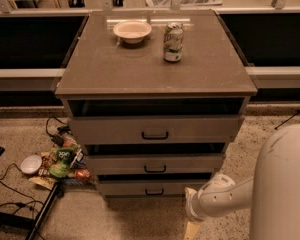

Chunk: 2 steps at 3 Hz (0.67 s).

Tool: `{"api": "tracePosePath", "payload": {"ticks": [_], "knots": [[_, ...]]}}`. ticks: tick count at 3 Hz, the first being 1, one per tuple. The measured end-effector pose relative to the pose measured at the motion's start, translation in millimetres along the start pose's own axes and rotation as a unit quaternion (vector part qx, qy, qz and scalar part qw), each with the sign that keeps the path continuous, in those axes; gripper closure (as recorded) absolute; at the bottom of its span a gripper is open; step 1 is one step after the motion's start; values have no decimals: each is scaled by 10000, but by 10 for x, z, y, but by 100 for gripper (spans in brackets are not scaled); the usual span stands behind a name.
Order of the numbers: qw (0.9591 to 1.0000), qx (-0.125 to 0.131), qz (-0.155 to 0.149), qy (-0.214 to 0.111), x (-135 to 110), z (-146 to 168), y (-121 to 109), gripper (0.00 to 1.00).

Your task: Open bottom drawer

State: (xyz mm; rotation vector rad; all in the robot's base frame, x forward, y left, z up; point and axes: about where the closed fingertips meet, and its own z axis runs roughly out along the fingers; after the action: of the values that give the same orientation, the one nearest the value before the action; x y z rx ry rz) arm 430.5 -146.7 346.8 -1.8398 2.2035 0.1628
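Hanging apart from the cabinet front, your gripper [192, 230] has the bottom drawer [125, 188] up and left of the jaws, its black handle [154, 191] running level, and those jaws are released.

Your tally, kind by kind.
You have one bench [115, 69] with three drawers: top drawer [110, 129], middle drawer [115, 164], bottom drawer [125, 188]. On it sit one cream bowl [132, 30] and one can [173, 42]. On the floor lies one white bowl [31, 164], and one pincer [191, 230] is low by the bench's right front corner.
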Motion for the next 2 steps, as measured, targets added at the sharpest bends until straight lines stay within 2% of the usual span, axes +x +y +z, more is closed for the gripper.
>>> {"api": "tracePosePath", "payload": {"ticks": [1, 2], "knots": [[10000, -43, -5, 0, 10, 47, 33, 0], [9999, -124, -60, 27, -94, 196, -18, 0]]}}
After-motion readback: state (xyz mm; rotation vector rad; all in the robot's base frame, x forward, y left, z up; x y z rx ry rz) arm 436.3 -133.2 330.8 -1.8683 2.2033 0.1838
